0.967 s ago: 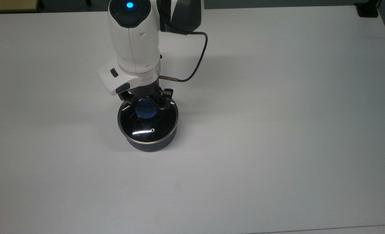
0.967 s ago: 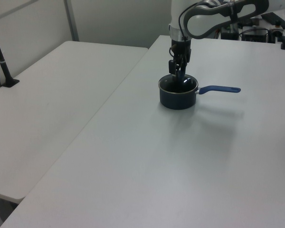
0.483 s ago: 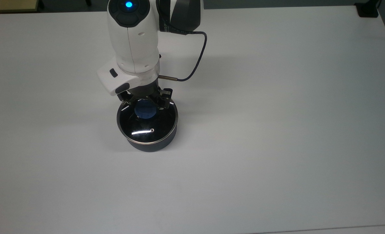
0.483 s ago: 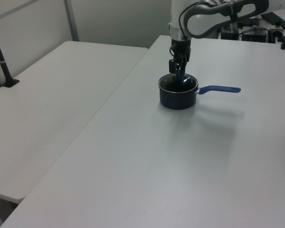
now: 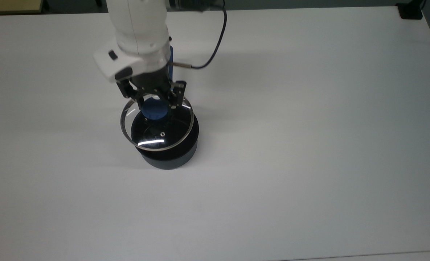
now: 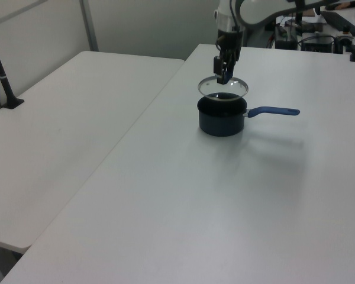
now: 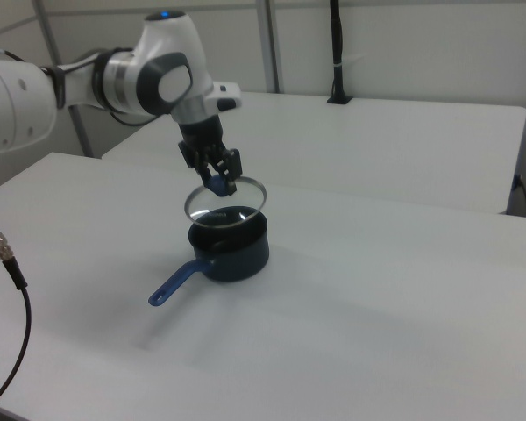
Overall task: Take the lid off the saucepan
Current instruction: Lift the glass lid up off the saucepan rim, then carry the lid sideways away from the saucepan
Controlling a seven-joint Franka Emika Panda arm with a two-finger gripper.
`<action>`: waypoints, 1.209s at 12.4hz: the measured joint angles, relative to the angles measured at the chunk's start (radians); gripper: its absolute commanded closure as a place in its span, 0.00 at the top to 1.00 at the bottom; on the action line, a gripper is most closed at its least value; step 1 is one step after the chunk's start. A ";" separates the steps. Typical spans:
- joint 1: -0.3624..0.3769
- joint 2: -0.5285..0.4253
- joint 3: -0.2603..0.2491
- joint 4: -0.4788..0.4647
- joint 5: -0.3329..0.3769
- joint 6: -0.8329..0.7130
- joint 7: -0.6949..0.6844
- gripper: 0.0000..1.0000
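Note:
The dark saucepan (image 5: 171, 154) (image 6: 222, 121) (image 7: 237, 250) stands on the white table, its blue handle (image 6: 274, 110) (image 7: 177, 281) lying flat. The clear glass lid (image 5: 156, 136) (image 6: 223, 87) (image 7: 226, 200) hangs level a short way above the pan's rim, clear of it. My gripper (image 5: 154, 102) (image 6: 223, 70) (image 7: 219, 179) comes straight down from above and is shut on the lid's blue knob (image 5: 154, 110). In the top view the arm hides most of the pan handle.
The white table (image 5: 309, 145) spreads wide on every side of the pan. A black cable (image 5: 215, 43) loops from the arm's wrist. A second table (image 6: 65, 118) stands at the left view's left, with a black post (image 6: 3, 77) on it.
The gripper has risen with the lid, which sat on the saucepan half a second ago and now hangs above it. The saucepan has stayed put.

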 measured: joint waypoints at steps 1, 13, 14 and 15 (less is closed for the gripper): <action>0.006 -0.021 0.000 0.000 0.000 -0.018 -0.004 0.42; 0.208 -0.193 0.185 -0.385 -0.047 -0.008 0.108 0.40; 0.205 -0.193 0.200 -0.422 -0.074 0.017 0.127 0.40; 0.204 -0.192 0.214 -0.457 -0.095 0.051 0.149 0.40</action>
